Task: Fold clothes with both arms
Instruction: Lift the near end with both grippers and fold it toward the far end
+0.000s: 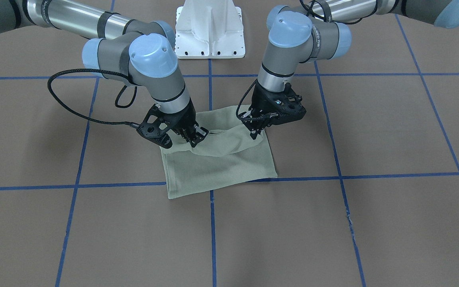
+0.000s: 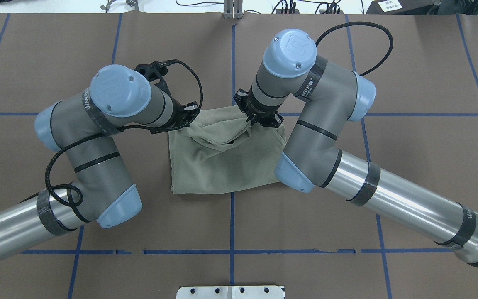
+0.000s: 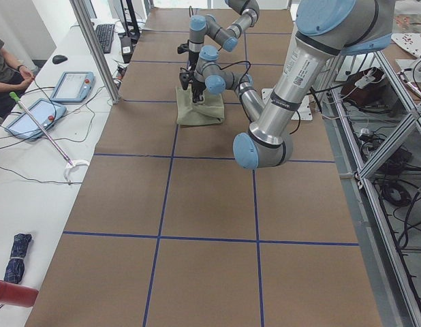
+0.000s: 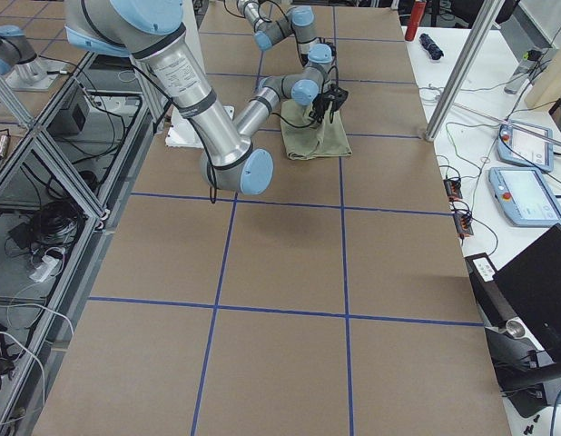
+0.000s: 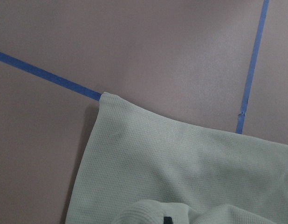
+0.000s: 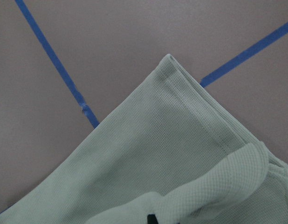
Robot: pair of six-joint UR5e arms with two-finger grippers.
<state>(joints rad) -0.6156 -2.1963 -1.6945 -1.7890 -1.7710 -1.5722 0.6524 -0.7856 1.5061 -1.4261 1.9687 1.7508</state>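
Both jaws are clamping a lifted fold of the shirt (image 1: 221,169), my left gripper (image 1: 255,133) and right gripper (image 1: 196,140). Shirt is lying approx. at middle of tabletop (image 1: 373,227), apart from all edges. Fold is prob. carried over already; next I am needing to release it w/ both arms.

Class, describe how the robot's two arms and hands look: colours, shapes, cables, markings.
The left arm and right arm match: grey joint housings, light-blue round caps, silver tubes with black bands, white lettering. Black braided cables loop to the black openwork left hand and right hand.
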